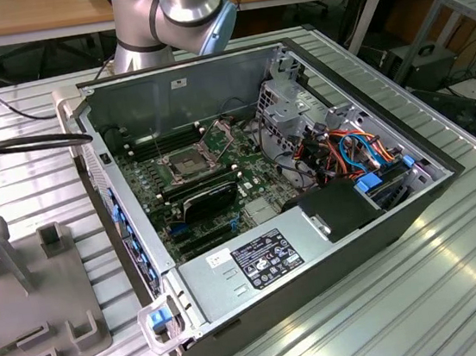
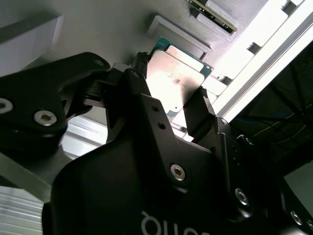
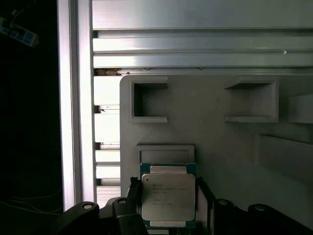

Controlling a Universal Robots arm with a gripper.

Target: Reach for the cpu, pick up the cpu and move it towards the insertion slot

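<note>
The cpu (image 3: 168,198) is seen in both wrist views between the two dark fingers (image 3: 203,196) of the tool (image 3: 167,191), which is closed on it, with the fingers set against two opposite edges of the chip. The chip is held over a grey fixture plate (image 3: 220,142) laid on the ribbed metal tabletop (image 3: 195,44), near a shallow rectangular nest (image 3: 165,152) in that plate. Whether it is raised clear of the plate cannot be told. The reach and the grasp are therefore judged done. In the exterior view the insertion slot (image 1: 182,163) is found on the motherboard inside the open computer case (image 1: 175,90), its metal plate (image 1: 219,132) hinged up and its dark centre bare, so the carry towards it is judged to be what is left.
</note>
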